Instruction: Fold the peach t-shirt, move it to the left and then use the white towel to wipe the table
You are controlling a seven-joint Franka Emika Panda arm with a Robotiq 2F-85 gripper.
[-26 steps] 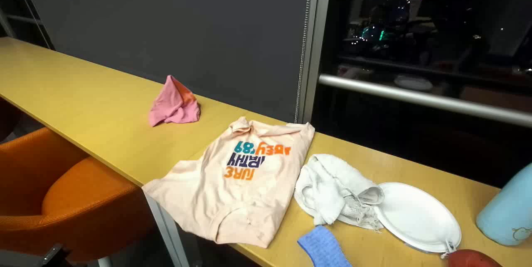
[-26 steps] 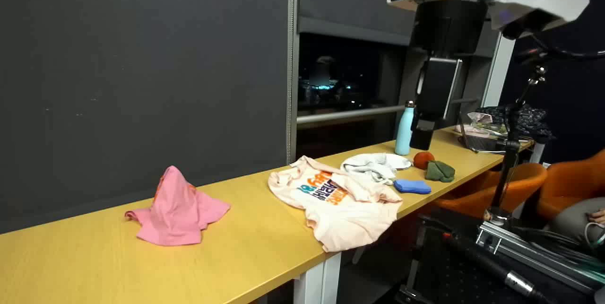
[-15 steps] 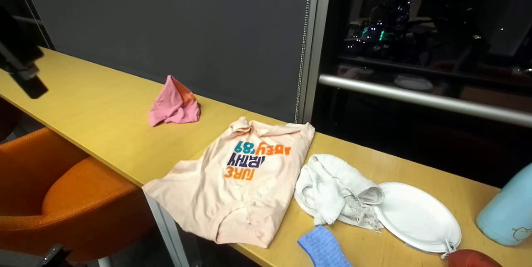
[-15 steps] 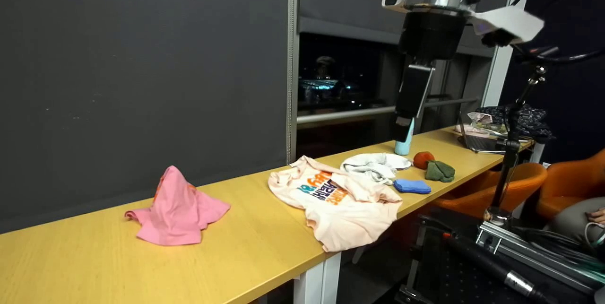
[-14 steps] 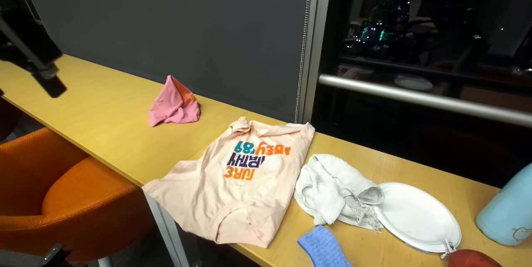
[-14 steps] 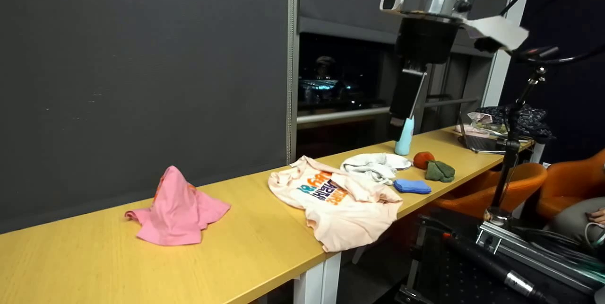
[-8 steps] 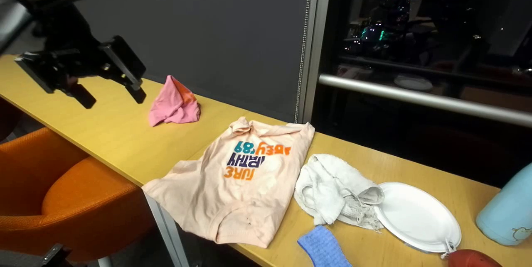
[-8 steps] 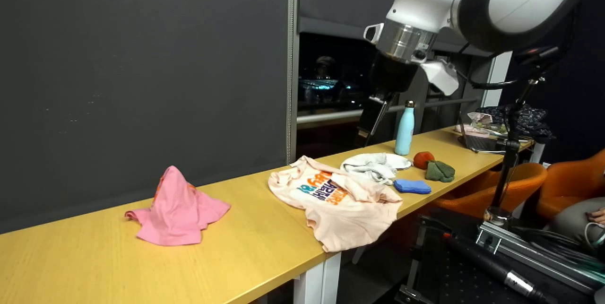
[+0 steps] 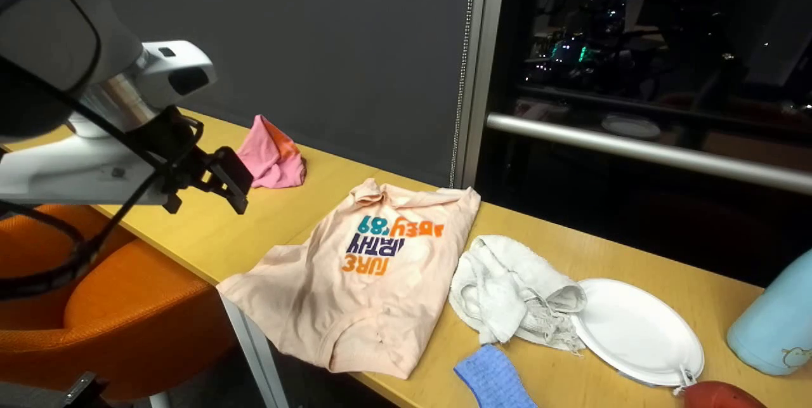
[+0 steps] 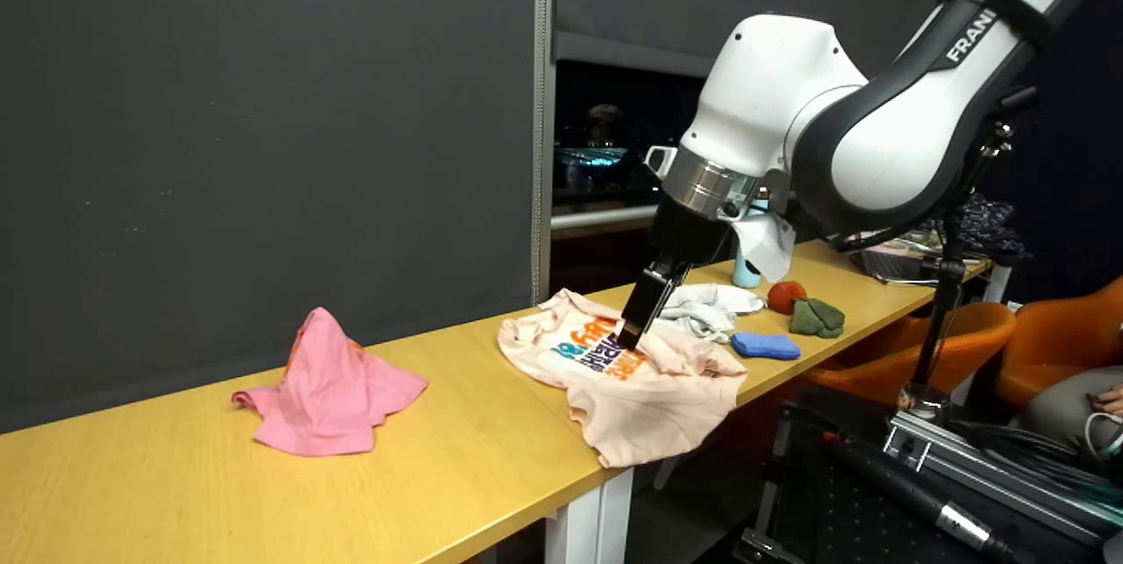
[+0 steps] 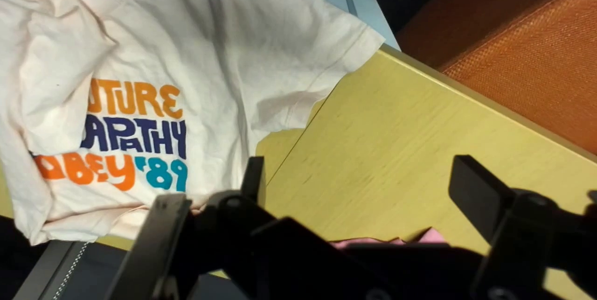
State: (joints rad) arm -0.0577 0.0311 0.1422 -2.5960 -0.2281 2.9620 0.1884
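The peach t-shirt [image 9: 419, 287] lies printed side up on the yellow table [image 9: 273, 224]. A fold covers part of its lettering, and part hangs over the front edge. The shirt also shows in an exterior view [image 10: 658, 415] and in the wrist view [image 11: 205, 57]. The crumpled white towel [image 9: 501, 281] lies beside the shirt, against the white plate; it also shows in an exterior view [image 10: 702, 318] but is out of the wrist view. My gripper [image 11: 359, 181] is open and empty above the table beside the shirt. It also shows in both exterior views [image 9: 206, 206] [image 10: 627, 336].
A pink cloth [image 10: 325, 397] stands peaked on the table, partly behind my gripper in the wrist view. A white plate [image 9: 641, 332], blue cloth [image 9: 495, 376], red object [image 9: 720, 395], light-blue bottle [image 9: 771, 319] and green cloth [image 10: 816, 318] lie past the towel. An orange chair [image 9: 139, 313] stands at the front edge.
My arm has come into view and moved down toward the table, and the gripper is now near the shirt. The shirt, towel and other objects have not moved.
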